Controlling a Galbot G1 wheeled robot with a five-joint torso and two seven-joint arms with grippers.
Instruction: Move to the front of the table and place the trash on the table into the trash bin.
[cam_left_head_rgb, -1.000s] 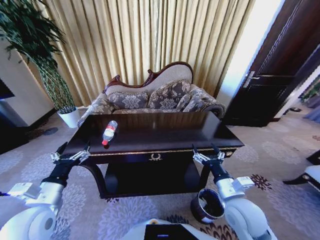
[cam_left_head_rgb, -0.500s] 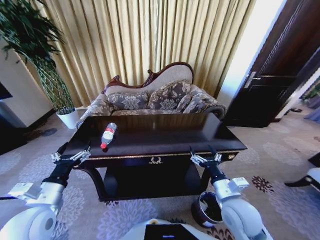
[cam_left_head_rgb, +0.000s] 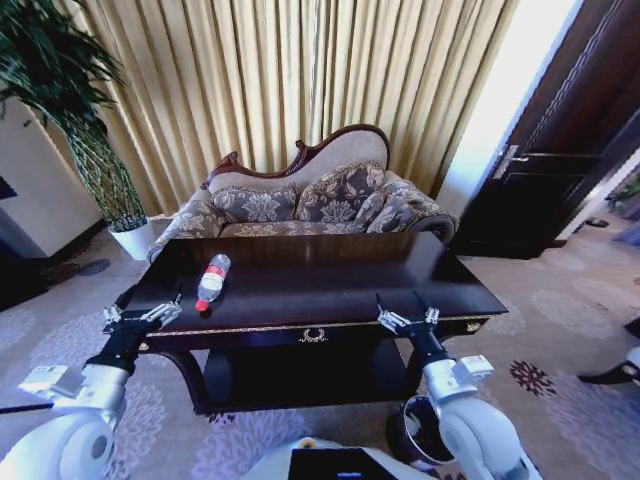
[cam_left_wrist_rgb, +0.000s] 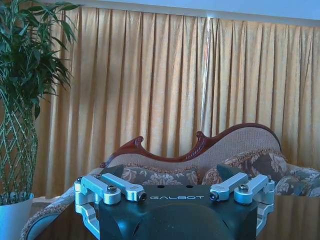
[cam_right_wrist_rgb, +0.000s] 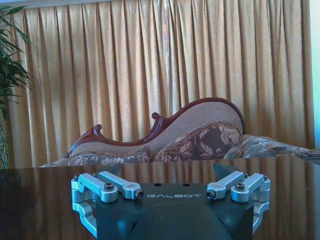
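The dark glossy table (cam_left_head_rgb: 330, 275) with gold trim stands right in front of me. The trash I can see is a clear plastic bottle (cam_left_head_rgb: 211, 280) with a red label and cap, lying on the table's left part. My left gripper (cam_left_head_rgb: 143, 312) (cam_left_wrist_rgb: 176, 195) hovers open at the table's front left corner, a little short of the bottle. At the front edge right of the drawer, my right gripper (cam_left_head_rgb: 406, 315) (cam_right_wrist_rgb: 172, 192) is open too, with nothing in it. The dark round trash bin (cam_left_head_rgb: 412, 435) sits on the carpet at the lower right, partly behind my right arm.
A patterned sofa (cam_left_head_rgb: 300, 200) stands close behind the table, with gold curtains (cam_left_head_rgb: 300, 80) beyond it. A tall plant in a white pot (cam_left_head_rgb: 135, 238) is at the left. A dark door (cam_left_head_rgb: 570, 170) is at the right. Patterned carpet lies on both sides of the table.
The whole head view has shifted: the camera has come closer to the table, which now looks larger and nearer. Both grippers hold the same open pose.
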